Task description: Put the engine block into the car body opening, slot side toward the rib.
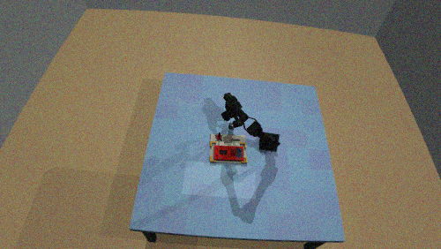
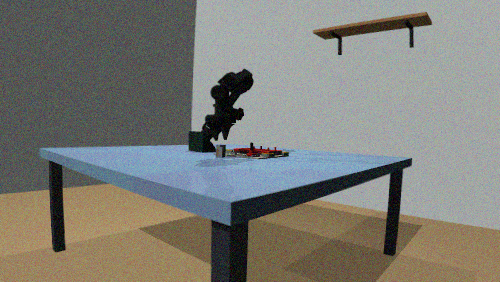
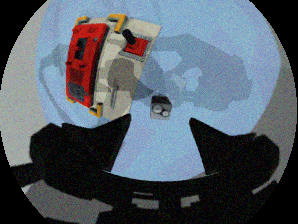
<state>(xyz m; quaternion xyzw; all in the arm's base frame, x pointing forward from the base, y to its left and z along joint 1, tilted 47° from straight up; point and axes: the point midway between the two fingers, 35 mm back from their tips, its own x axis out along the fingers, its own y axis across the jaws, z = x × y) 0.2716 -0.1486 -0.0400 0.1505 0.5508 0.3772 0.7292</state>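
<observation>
The engine block (image 3: 161,109) (image 2: 220,151), a small grey block with two round marks on one face and a dark top, stands on the table beside the car body, not touching it. The car body (image 3: 151,31) (image 1: 241,139) lies flat, cream with a red section and yellow corners. A thin raised line shows on its cream part in the wrist view; shadow covers much of this part, and I cannot make out the opening clearly. My gripper (image 3: 161,117) (image 2: 221,138) is open and empty, above the block, with the fingertips clear of it.
A black stick (image 3: 129,36) rises beside a red square in a grey frame (image 3: 131,56) on the car body. The arm's dark base (image 1: 269,142) stands right of the car body in the top view. A wall shelf (image 2: 372,26) hangs far behind the table (image 2: 150,170).
</observation>
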